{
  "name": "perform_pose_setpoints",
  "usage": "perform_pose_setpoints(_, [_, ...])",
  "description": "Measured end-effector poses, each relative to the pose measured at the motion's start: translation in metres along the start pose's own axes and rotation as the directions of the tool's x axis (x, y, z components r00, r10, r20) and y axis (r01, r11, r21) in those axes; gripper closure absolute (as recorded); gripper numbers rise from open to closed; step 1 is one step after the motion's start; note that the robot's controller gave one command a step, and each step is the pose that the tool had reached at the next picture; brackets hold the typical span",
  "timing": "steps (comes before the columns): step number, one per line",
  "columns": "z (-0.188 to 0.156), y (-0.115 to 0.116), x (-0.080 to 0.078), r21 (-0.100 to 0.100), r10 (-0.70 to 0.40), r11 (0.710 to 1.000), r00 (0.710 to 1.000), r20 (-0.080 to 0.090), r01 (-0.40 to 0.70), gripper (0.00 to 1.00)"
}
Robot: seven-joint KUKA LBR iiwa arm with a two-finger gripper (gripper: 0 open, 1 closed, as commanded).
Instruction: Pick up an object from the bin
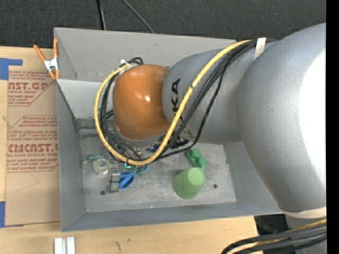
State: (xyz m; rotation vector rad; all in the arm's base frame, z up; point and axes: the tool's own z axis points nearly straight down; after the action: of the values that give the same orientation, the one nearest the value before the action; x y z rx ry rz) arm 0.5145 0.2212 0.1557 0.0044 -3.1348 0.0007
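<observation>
- Writing we log on the arm: black block lettering [175, 96] on the grey arm link [212, 99], just right of the orange cover. Yellow and black cables [183, 110] cross it. We make out a "K" and cannot read the rest.
- No labels or print that we can see on any loose item.
- Container: grey metal bin [71, 194] with sloped walls and a speckled floor. The arm comes in from the right and covers the far and middle part of it.
- Glossy orange dome-shaped wrist cover [139, 102] sits over the bin's left-centre, with cable loops wrapped around its left and near sides.
- Gripper [125, 145]: we see only a dark body under the orange cover. Whether it is wide, narrow or holding anything, we cannot tell.
- Contents at near left, just below the cable loops and closest to the gripper: small blue plastic piece [126, 180], clear greenish ring [100, 166] to its left, and small dark piece [113, 186] touching or just beside the blue one.
- We cannot tell which of those three the gripper is over. All three lie on the floor.
- Contents at near right: light green stubby cylinder [188, 183] lying tilted, and small darker green knobbly piece [195, 157] just beyond it, close but apart.
- The two green items are well apart from the near-left cluster.
</observation>
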Motion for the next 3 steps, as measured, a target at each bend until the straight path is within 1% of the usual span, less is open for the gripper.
perform_pose_setpoints(1, [0.0904, -0.0211, -0.0600, 0.000, 0.096, 0.995, 0.995, 0.006, -0.096, 0.00])
perform_pose_setpoints(2, [0.0860, -0.0196, -0.0596, -0.002, 0.094, 0.996, 0.996, 0.007, -0.094, 1.00])
perform_pose_setpoints(3, [0.0859, -0.0192, -0.0595, -0.003, 0.094, 0.996, 0.996, 0.007, -0.094, 0.00])
